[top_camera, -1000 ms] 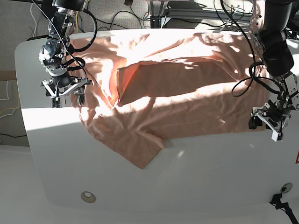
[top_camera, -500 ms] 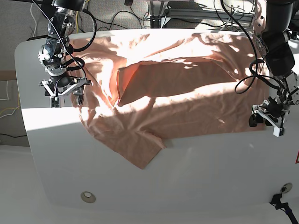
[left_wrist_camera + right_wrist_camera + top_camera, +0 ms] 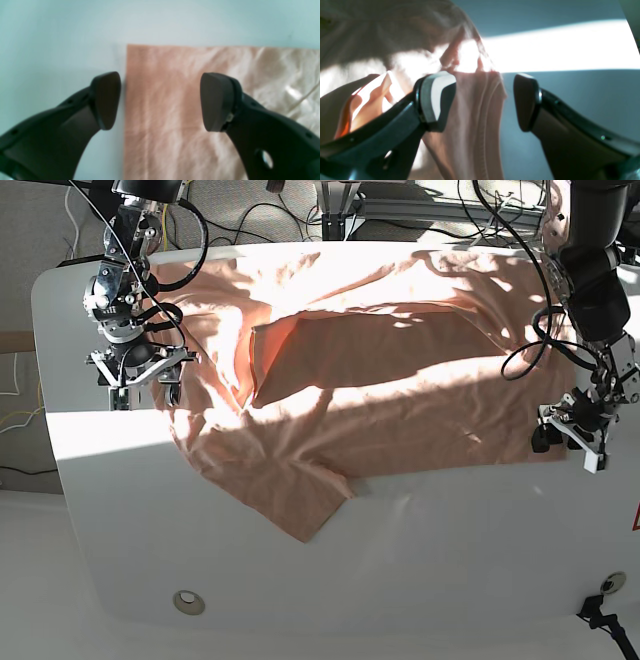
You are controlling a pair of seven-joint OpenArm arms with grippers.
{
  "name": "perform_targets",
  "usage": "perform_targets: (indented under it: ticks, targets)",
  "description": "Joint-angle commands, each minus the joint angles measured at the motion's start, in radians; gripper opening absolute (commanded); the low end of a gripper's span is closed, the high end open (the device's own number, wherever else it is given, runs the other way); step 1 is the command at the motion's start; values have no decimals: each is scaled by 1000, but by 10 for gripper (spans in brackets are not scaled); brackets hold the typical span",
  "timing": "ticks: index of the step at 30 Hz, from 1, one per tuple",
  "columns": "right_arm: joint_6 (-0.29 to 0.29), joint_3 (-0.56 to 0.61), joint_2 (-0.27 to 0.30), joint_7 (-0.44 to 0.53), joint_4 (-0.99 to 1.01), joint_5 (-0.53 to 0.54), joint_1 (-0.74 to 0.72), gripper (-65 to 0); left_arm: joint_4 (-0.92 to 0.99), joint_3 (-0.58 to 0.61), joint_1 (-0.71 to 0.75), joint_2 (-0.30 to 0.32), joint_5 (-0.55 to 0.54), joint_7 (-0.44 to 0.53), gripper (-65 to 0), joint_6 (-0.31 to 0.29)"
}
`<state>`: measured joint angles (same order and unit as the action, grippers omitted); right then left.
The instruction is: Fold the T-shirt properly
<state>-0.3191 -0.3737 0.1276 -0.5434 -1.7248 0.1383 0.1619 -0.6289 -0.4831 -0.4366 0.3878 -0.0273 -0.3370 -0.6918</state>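
White table (image 3: 300, 600), salmon T-shirt (image 3: 400, 390) spread flat. Left gripper (image 3: 160, 102) jaws apart astride hem corner; right gripper (image 3: 485, 100) jaws apart astride ribbed edge. Step: pre-grasp. Next: descend, pinch both.

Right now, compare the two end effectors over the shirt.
The left end effector straddles a flat, straight-edged corner of the T-shirt, one finger over bare table. The right end effector straddles a bunched, ribbed edge of the shirt, lit by harsh sun. Both stand open, gripping nothing, at opposite ends of the cloth.
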Motion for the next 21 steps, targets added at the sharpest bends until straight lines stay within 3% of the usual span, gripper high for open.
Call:
perform_targets:
  ticks: [1,5,7,11,14,18,21]
  targets:
    - [-2,-3,10,26,-16,11,-12,-259,17,1,-21,15,-9,3,-179,-6]
    - [-2,-3,13,26,-16,11,-12,-259,14,2,-23,-22,-7,3,-189,-6]
    - [-2,-3,13,26,-16,11,-14,-259,14,2,-23,-23,-7,5,-252,-6]
    - [-2,-3,13,27,-4,11,-51,-259,14,2,-24,-25,-9,5,-439,-6]
    - [-2,-3,14,27,78,11,-138,-259,14,2,-24,-25,-9,6,-549,-6]
    - [-2,-1,14,26,228,11,-296,-256,14,2,-23,-25,-9,6,-647,-6]
    - [-2,64,14,26,346,10,-407,-256,14,2,-23,-25,-9,6,-650,-6]
